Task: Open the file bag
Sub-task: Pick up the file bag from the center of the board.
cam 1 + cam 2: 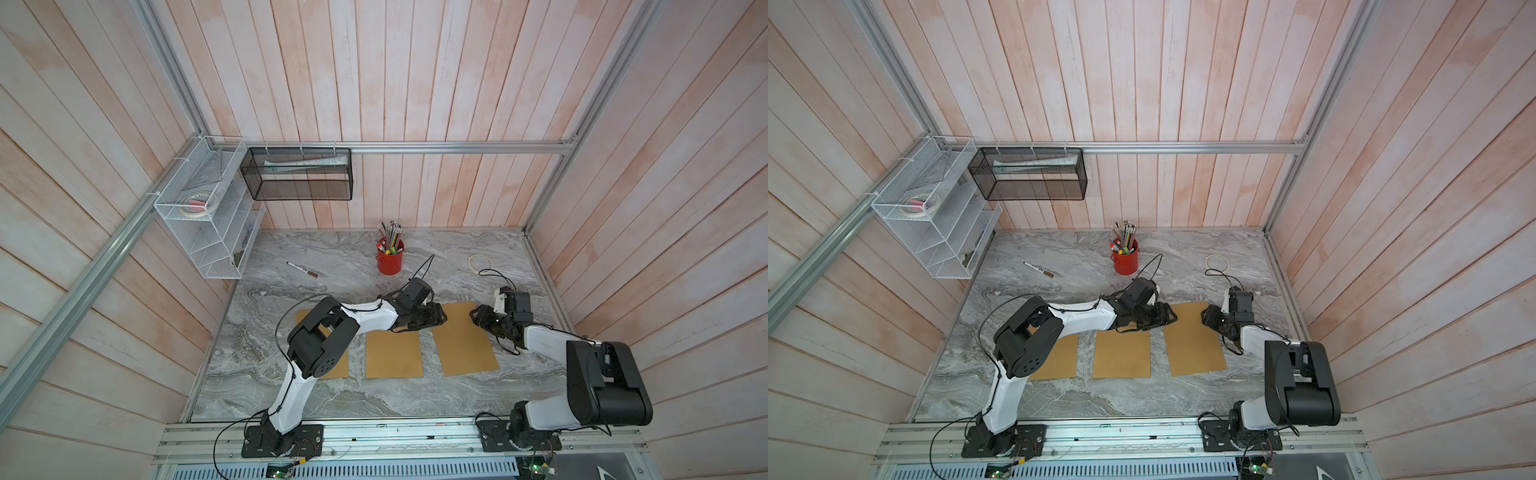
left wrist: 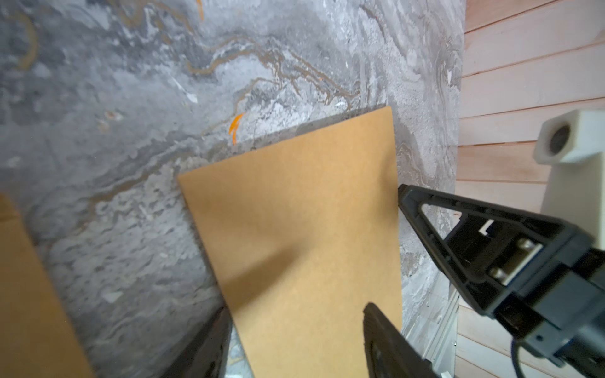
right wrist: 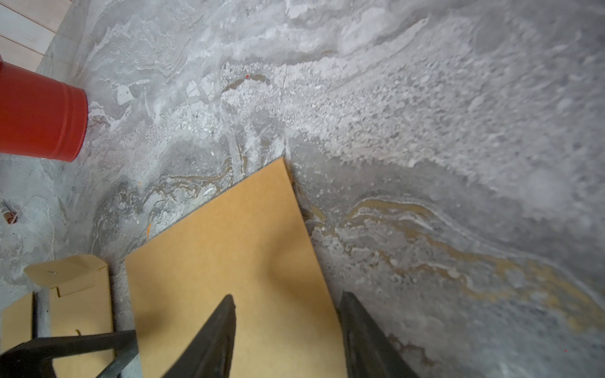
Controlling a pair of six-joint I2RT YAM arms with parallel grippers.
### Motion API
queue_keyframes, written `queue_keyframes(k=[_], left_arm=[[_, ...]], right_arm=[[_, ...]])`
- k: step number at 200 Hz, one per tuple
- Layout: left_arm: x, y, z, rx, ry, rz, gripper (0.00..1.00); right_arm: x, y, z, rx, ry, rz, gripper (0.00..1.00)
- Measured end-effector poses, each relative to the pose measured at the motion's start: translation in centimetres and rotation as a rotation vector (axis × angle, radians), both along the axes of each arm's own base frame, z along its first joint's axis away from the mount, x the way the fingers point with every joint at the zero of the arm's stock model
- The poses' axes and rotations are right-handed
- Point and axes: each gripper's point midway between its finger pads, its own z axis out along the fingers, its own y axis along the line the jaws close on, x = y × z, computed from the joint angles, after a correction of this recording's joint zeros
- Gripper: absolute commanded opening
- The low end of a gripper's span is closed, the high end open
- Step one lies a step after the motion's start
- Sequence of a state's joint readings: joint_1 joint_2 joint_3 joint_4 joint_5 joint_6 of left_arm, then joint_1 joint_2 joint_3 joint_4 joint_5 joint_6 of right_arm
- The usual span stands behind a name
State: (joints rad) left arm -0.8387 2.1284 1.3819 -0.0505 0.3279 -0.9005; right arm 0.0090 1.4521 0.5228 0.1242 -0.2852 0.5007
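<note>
Views from the top show the rightmost brown kraft-paper file bag (image 1: 465, 345) lying flat on the grey marbled desk (image 1: 374, 399), lower centre-right of frame. My left claw (image 1: 441, 319) is at its upper-left corner and my right claw (image 1: 477, 316) at its upper-right.

Left wrist view: the left claw's jaws stand apart over the bag's plain face, holding nothing.

Right wrist view: the right claw (image 3: 288, 294) gapes too, empty, straddling the bag's edge. The neighbouring brown bag (image 3: 78, 311), lower left, shows a flap folded out.

I judge my bag unopened; finding and lifting its flap remains.
</note>
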Motion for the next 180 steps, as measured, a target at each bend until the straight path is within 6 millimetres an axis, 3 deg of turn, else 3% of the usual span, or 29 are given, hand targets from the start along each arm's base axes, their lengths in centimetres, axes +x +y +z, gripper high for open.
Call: queue_keyframes(k=[86, 141, 165, 180], left_arm=[[0.8, -0.2, 0.2, -0.077, -0.034, 0.033, 0.58], [0.2, -2.8, 3.1, -0.218, -0.091, -0.038, 0.52], [0.1, -3.1, 3.7, -0.244, -0.099, -0.050, 0.39], [0.2, -3.2, 3.8, -0.249, -0.102, -0.051, 0.20]], right_arm=[[0.1, -0.3, 0.0, -0.012, -0.004, -0.008, 0.53], [0.1, -0.2, 0.0, -0.008, -0.003, -0.005, 0.53], [0.1, -0.2, 0.0, -0.008, -0.003, -0.005, 0.53], [0.1, -0.2, 0.0, -0.008, -0.003, -0.005, 0.52]])
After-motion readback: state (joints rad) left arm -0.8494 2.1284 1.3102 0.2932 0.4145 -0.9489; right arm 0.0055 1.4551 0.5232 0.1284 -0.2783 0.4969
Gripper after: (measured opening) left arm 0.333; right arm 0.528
